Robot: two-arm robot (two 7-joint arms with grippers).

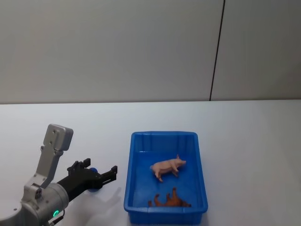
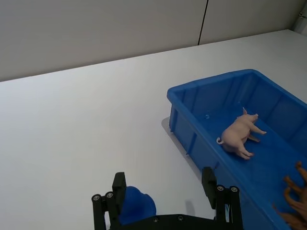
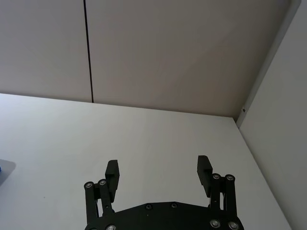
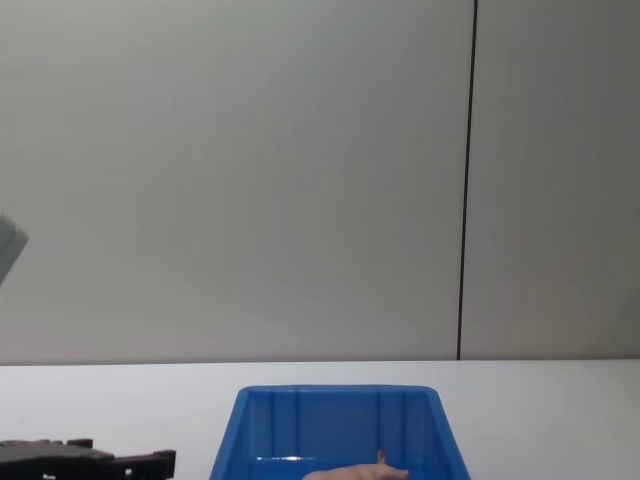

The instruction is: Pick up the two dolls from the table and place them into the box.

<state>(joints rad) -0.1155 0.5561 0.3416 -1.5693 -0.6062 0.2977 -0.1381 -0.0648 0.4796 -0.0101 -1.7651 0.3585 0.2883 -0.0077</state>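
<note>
**Resting in the box: both dolls are in**

The big white table (image 1: pixel 244 136) is the largest thing here. The blue box (image 1: pixel 130 175) sits on it, near the robot and a little to its right.

The left gripper (image 1: pixel 98 168) hangs low over the table, just beside the left wall of the box. Its two black fingers (image 2: pixel 119 181) are spread wide apart, and they hold nothing. The right gripper (image 3: pixel 158 166) is well away from the box, above a bare part of the table. Its fingers are spread apart too, and they hold nothing.

The pink doll (image 1: pixel 168 166) lies on the floor of the box, about in the middle. The brown doll (image 1: pixel 170 201) lies in the box too, against the wall nearest the robot. The two dolls are apart and do not touch.

I think the job looks done, because no doll is on the table. This is the very last step. The next move does not call for any grabbing. It only calls for the left arm to draw away from the box without bumping its rim.
</note>
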